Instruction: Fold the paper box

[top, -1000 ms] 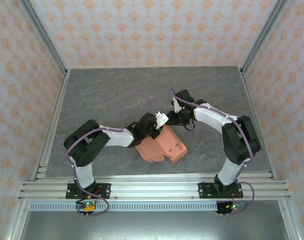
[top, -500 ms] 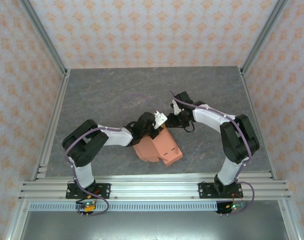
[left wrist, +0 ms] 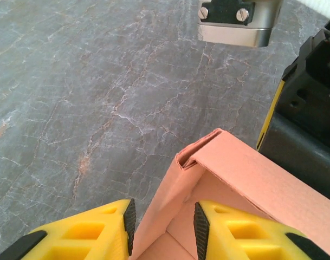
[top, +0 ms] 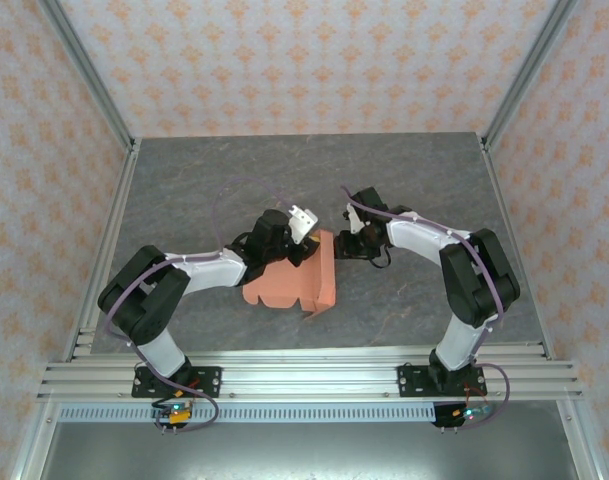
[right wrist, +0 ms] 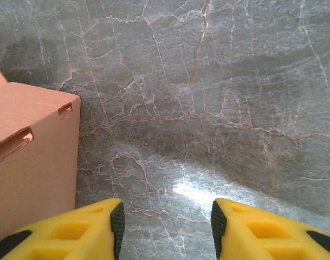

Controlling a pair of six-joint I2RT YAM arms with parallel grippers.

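The paper box [top: 289, 283] is salmon-orange card, partly folded, lying at mid-table with its right panel standing upright. In the left wrist view a corner of the paper box [left wrist: 238, 170] rises between the yellow fingers. My left gripper [top: 304, 252] [left wrist: 162, 222] is open and straddles one thin wall, with a gap at each pad. My right gripper [top: 342, 246] [right wrist: 166, 225] is open over bare table, just right of the upright panel [right wrist: 32, 157], which has two slots. Its dark body [left wrist: 311, 103] stands close to the right of the box.
The grey marbled tabletop [top: 204, 190] stretches free behind and to both sides of the box. Aluminium frame posts [top: 94, 90] and patterned walls bound the table. A rail [top: 304, 375] runs along the near edge.
My left gripper has widened its jaws and swung left and back. The box has shifted left and turned, its right panel now upright. The right arm has barely moved.
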